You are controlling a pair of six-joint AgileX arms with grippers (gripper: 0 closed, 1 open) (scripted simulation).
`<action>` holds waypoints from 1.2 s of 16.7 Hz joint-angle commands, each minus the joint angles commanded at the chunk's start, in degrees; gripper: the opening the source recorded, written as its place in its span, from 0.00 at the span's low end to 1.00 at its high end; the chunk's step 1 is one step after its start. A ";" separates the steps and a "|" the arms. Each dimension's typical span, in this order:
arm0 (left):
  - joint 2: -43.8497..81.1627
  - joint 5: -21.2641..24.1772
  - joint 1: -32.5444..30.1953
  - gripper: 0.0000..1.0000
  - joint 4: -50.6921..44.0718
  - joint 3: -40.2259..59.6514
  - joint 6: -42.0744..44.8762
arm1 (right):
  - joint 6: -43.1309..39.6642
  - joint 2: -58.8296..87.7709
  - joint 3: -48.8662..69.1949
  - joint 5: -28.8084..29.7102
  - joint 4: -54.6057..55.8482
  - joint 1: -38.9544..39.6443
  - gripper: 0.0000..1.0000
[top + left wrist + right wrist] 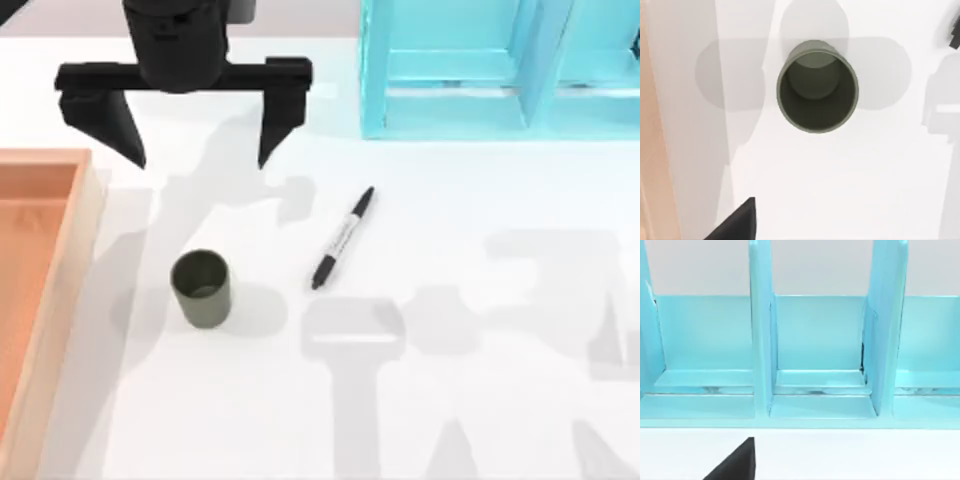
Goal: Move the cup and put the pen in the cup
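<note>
Cup [202, 288], upright on the white table [480, 420], near the wooden tray [45, 290] at the left edge, bare surface around it. Pen [342, 238] lies well apart to its right, angled toward the blue divided rack [500, 100]. Left gripper [200, 160] hovers behind the cup, fingers spread wide, holding nothing.

**Table surroundings: wooden tray and blue divided rack**

A white table [480, 420] carries soft grey shadows. At its left edge sits a shallow wooden tray [88, 215] with a light rim and an orange-brown floor. At the far side, toward the right, stands a light blue rack [450, 120] split by upright dividers [761, 330] into open compartments, each with a low front ledge
</note>
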 joint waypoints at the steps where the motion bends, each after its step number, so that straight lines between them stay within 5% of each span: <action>1: 1.36 -0.73 -0.67 1.00 0.77 0.93 0.51 | 0.00 0.00 0.00 0.00 0.00 0.00 1.00; 10: 25.27 -11.78 -13.49 1.00 13.21 13.38 11.61 | 0.00 0.00 0.00 0.00 0.00 0.00 1.00; 20: 26.97 -12.28 -13.40 1.00 19.12 9.74 12.95 | 0.00 0.00 0.00 0.00 0.00 0.00 1.00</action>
